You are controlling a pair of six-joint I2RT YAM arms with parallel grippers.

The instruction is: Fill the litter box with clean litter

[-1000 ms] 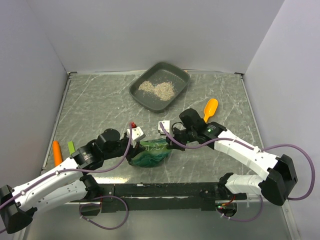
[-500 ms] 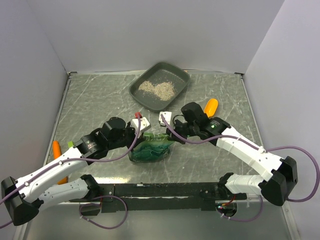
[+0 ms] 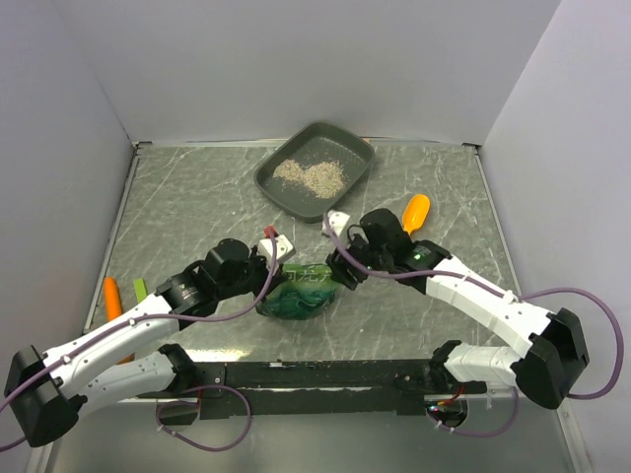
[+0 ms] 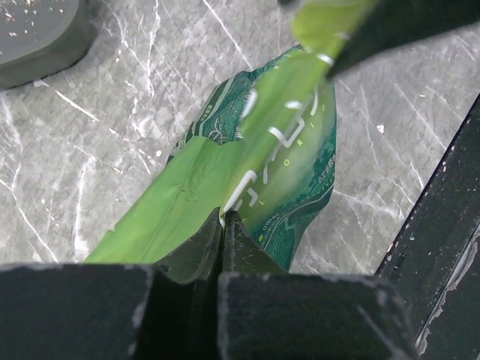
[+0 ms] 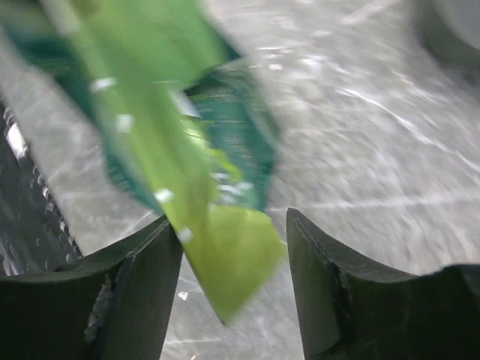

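The dark grey litter box (image 3: 270, 187) sits at the back centre with a small pile of clean litter (image 3: 311, 175) in it. A green crinkly bag (image 3: 301, 292) stands on the table between the arms. My left gripper (image 3: 274, 270) is shut on the bag's left top edge; in the left wrist view the fingertips (image 4: 223, 217) pinch the green film (image 4: 292, 150). My right gripper (image 3: 341, 272) is at the bag's right top corner. Its fingers stand open (image 5: 234, 225), with the bag's loose corner (image 5: 225, 255) between them, untouched on the right side.
An orange scoop (image 3: 415, 214) lies right of the right gripper. An orange piece (image 3: 112, 299) and a green piece (image 3: 140, 290) lie by the left wall. A black rail (image 3: 325, 376) runs along the near edge. The litter box corner (image 4: 37, 37) shows in the left wrist view.
My right gripper has opened and let go of the bag's corner. The left gripper stays shut on the bag and has shifted slightly back.
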